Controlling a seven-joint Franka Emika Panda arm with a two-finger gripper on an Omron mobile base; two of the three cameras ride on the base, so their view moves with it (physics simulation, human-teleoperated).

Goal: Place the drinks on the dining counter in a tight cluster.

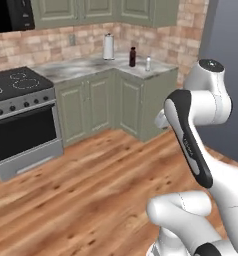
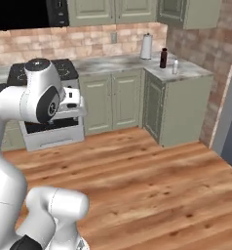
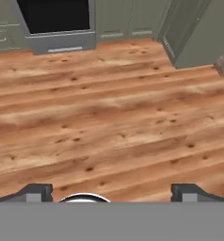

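Two drinks stand on the marble corner counter (image 1: 91, 67) against the brick wall: a stout dark maroon bottle (image 1: 132, 56) (image 2: 163, 57) and, just right of it, a small whitish bottle (image 1: 148, 63) (image 2: 175, 66). My gripper (image 3: 112, 192) is open, its dark fingertips (image 3: 36, 190) set wide apart with nothing between them. It looks down at the wooden floor, far from the bottles. The arm is folded close above the base. The dining counter is out of view.
A white paper towel roll (image 1: 108, 46) (image 2: 146, 46) stands behind the bottles. A stove with oven (image 1: 21, 120) sits left of the green cabinets (image 1: 98, 105). Bare wooden floor (image 1: 81, 180) lies between the base and the cabinets.
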